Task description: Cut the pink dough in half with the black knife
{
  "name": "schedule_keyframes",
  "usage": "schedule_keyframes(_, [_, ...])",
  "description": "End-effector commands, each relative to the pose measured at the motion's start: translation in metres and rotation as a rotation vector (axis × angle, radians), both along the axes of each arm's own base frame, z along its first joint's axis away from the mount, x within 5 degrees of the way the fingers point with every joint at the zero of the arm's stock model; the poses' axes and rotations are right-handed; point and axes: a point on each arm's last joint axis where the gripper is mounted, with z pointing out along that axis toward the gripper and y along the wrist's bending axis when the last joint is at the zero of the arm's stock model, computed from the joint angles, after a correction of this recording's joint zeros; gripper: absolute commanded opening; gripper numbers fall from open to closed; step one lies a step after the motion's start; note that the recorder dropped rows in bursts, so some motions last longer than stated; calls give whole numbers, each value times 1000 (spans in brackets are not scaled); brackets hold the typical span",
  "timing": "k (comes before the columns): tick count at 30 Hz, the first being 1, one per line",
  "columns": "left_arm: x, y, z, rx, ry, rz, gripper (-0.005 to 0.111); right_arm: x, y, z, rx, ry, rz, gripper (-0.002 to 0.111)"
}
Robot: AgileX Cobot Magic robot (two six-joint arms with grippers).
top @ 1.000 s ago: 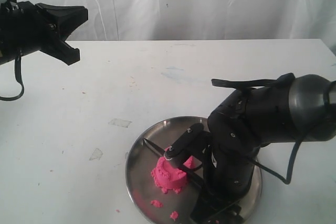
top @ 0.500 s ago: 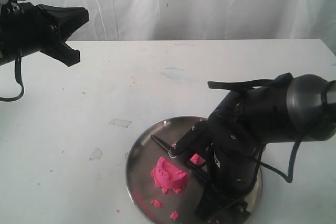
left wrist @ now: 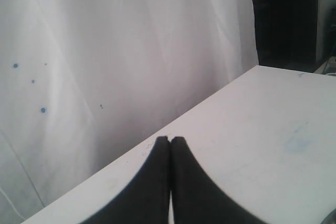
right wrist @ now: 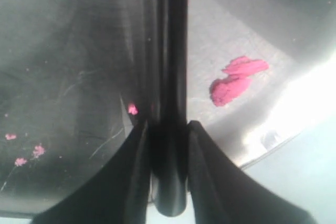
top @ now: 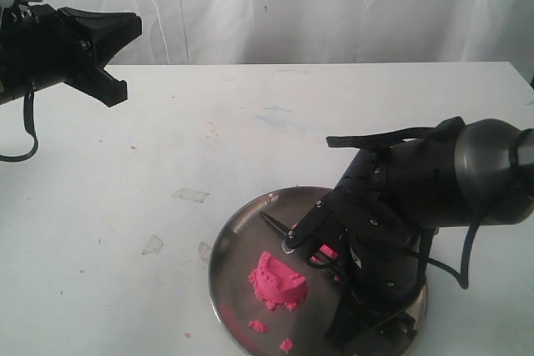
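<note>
Right gripper [right wrist: 168, 125], clenched on the black knife [top: 273, 226], has pulled the blade off the pink dough [top: 279, 279], apparently leaving it split.

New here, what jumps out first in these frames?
The bright pink dough sits in a lump on the steel plate, at the near right of the white table in the exterior view, with pink crumbs around it. Just to the right of it, the right pincer is shut on the black knife, blade slanting over the plate. The left pincer hangs shut, far off at the upper left.
</note>
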Motion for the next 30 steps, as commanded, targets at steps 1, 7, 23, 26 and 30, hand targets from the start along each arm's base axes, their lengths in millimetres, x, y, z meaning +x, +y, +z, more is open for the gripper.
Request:
schedule_keyframes(1, [-2, 1, 2, -2, -3, -2, 0, 0, -2, -2, -27, 7, -3, 0])
schedule_keyframes(7, [-2, 1, 2, -2, -3, -2, 0, -1, -1, -2, -9, 10, -4, 0])
schedule_keyframes(23, [-2, 1, 2, -2, -3, -2, 0, -15, 20, 2, 174, 222, 137, 0])
schedule_keyframes(26, [-2, 1, 2, -2, -3, -2, 0, -15, 20, 2, 177, 221, 135, 0])
schedule_keyframes(30, [-2, 1, 2, -2, -3, -2, 0, -14, 20, 2, 179, 213, 138, 0])
